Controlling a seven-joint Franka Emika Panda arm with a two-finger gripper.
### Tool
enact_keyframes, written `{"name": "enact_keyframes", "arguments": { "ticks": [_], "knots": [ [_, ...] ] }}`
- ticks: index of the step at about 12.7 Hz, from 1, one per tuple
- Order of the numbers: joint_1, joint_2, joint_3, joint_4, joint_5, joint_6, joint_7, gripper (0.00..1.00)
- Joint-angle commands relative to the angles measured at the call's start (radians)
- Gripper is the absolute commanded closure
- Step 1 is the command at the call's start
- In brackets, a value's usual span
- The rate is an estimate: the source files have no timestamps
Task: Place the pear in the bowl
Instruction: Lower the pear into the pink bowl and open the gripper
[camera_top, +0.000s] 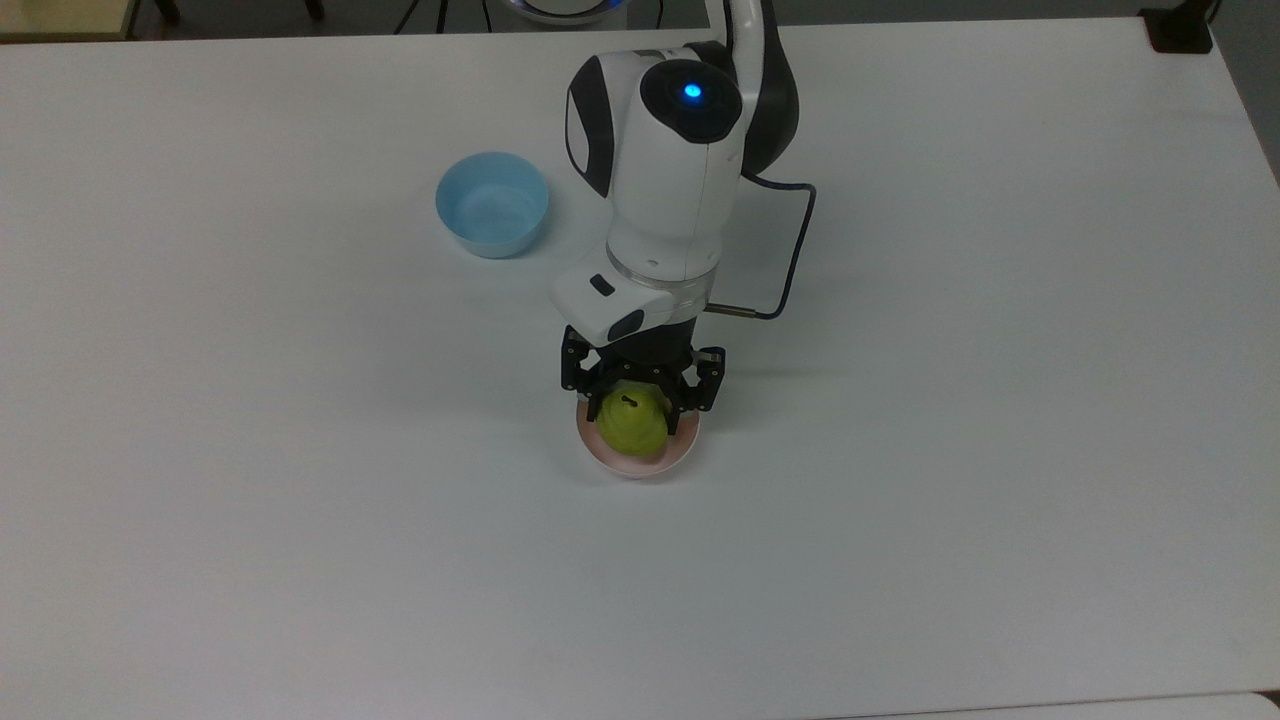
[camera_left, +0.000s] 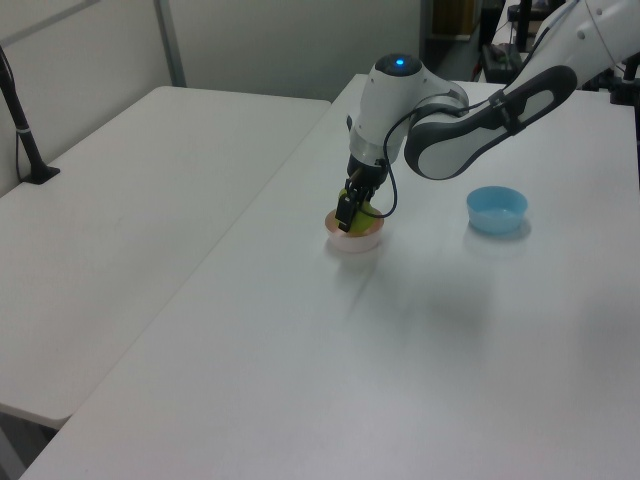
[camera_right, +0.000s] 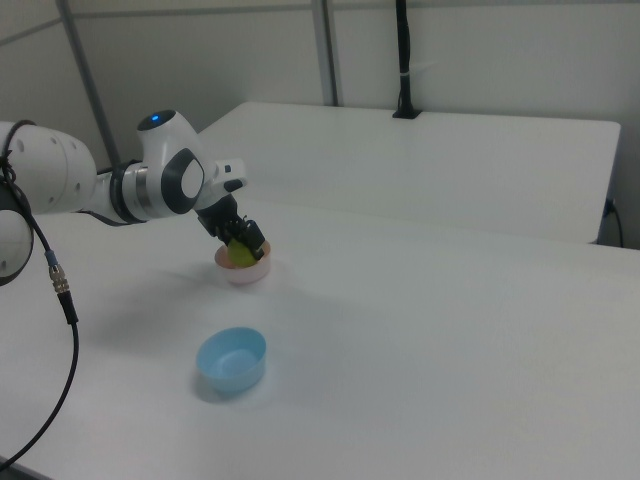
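Note:
The yellow-green pear (camera_top: 633, 424) sits low inside the pale pink bowl (camera_top: 640, 465), stem up, near the table's middle. My gripper (camera_top: 640, 408) reaches down into the bowl with its black fingers on either side of the pear, shut on it. From the side, the pear (camera_left: 361, 211) shows just above the bowl's rim (camera_left: 362, 239), held in the gripper (camera_left: 349, 214). The right view gives the same: pear (camera_right: 241, 253), bowl (camera_right: 250, 273), gripper (camera_right: 241, 240).
A light blue bowl (camera_top: 492, 218) stands empty on the white table (camera_top: 950, 450), apart from the pink one; it also appears as blue bowl (camera_left: 496, 210) and blue bowl (camera_right: 232, 361). A second white table (camera_left: 130, 200) adjoins. A black cable (camera_top: 785, 270) loops off the wrist.

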Motion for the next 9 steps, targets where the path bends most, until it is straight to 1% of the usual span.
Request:
{"name": "enact_keyframes", "arguments": {
  "ticks": [1, 5, 6, 9],
  "knots": [
    [0.003, 0.004, -0.009, -0.010, -0.027, 0.033, 0.025, 0.39],
    [0.005, -0.022, -0.009, -0.008, -0.025, 0.018, 0.028, 0.01],
    [0.005, -0.042, -0.008, -0.010, -0.024, 0.015, 0.027, 0.00],
    [0.003, -0.111, -0.008, -0.007, -0.022, -0.077, 0.025, 0.00]
  ]
}}
